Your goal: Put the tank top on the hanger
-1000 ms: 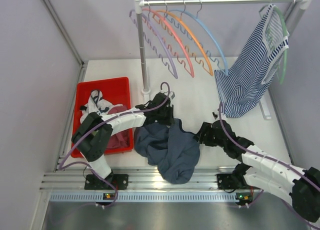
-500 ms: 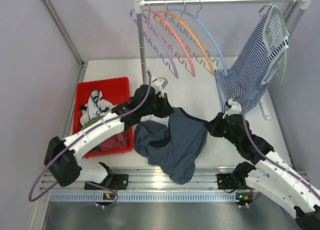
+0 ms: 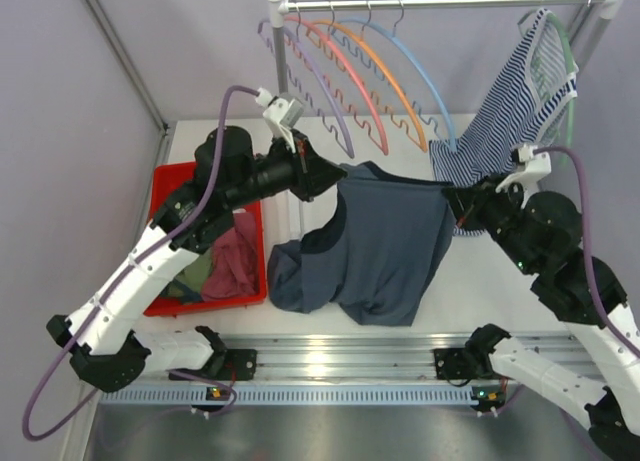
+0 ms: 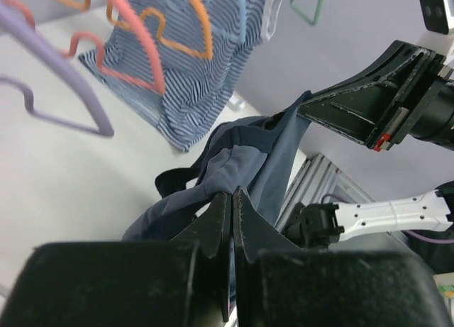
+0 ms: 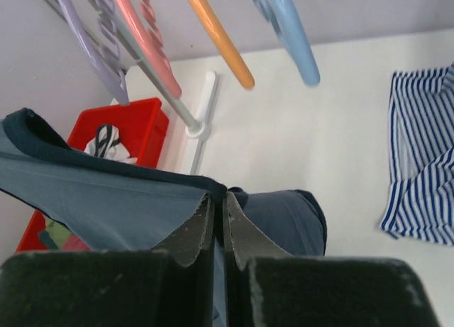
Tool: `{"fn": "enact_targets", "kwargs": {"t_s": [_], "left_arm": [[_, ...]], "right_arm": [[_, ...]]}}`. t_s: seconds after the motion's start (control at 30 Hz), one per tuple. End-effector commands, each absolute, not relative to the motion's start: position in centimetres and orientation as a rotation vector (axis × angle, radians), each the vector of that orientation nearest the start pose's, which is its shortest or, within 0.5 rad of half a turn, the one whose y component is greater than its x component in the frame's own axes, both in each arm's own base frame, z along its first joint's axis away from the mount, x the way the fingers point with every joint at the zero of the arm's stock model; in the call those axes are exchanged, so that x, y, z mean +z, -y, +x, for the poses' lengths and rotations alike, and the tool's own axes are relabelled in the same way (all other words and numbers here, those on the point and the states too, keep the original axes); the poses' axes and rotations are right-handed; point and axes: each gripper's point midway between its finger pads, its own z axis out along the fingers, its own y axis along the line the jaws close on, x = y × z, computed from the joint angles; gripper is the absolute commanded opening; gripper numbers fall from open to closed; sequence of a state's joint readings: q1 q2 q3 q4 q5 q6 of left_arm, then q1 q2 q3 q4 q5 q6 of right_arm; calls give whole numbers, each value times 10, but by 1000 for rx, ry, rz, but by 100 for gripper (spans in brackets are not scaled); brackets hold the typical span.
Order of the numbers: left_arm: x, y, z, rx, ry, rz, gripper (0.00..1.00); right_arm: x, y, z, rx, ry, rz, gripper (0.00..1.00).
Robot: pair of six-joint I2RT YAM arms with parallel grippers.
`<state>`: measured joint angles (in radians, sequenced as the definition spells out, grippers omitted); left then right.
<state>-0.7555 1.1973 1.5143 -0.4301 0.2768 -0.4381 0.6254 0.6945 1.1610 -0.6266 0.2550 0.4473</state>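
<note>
While both arms hold it up off the table [image 3: 470, 281], the tank top [image 3: 385, 246] is stretched between them along its upper edge, the navy trim running almost straight from one pincer to the other. The left gripper [image 3: 330, 171] is pinched tight on the left end of that edge; its wrist view shows the fingers closed with slate-blue cloth caught between them. The right gripper [image 3: 455, 201] is clamped the same way on the right end, jaws pressed together over the trim. The body of the top hangs toward the near side, and its lower part lies bunched on the table by the near edge.

The hanger [image 3: 425, 86], the light-blue one, hangs by its hook on the rack bar [image 3: 450, 0] at the far side, just right of the orange hanger [image 3: 385, 66]. Its lower tip sits close to the top's right end, though from overhead I can't judge whether they touch. A striped top [image 3: 505, 141] hangs far right on a green hanger [image 3: 570, 91], and a red bin [image 3: 170, 181] of clothes sits on the left.
</note>
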Motion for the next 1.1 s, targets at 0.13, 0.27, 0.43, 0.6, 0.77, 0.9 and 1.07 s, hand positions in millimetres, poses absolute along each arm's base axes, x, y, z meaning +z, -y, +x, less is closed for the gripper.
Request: {"fn": "enact_targets", "kwargs": {"t_s": [0.13, 0.27, 0.43, 0.6, 0.77, 0.9, 1.07], "left_arm": [[524, 294, 226, -1087, -1543, 525, 0], [540, 295, 221, -1118, -1512, 534, 0], [483, 299, 219, -1140, -1641, 519, 0], [360, 299, 201, -1241, -1880, 444, 0], [219, 300, 168, -1296, -2166, 375, 0], [154, 305, 137, -1285, -2315, 392, 0], [113, 297, 124, -1191, -2444, 347, 0]], "right_arm": [[456, -90, 231, 335, -1645, 10, 0], [479, -89, 230, 331, -1621, -3, 0], [449, -94, 219, 386, -1678, -9, 0], [324, -127, 199, 598, -1872, -37, 0], [160, -164, 163, 856, -2174, 37, 0], [104, -162, 137, 909, -2268, 85, 8], [89, -151, 124, 869, -2317, 69, 28]]}}
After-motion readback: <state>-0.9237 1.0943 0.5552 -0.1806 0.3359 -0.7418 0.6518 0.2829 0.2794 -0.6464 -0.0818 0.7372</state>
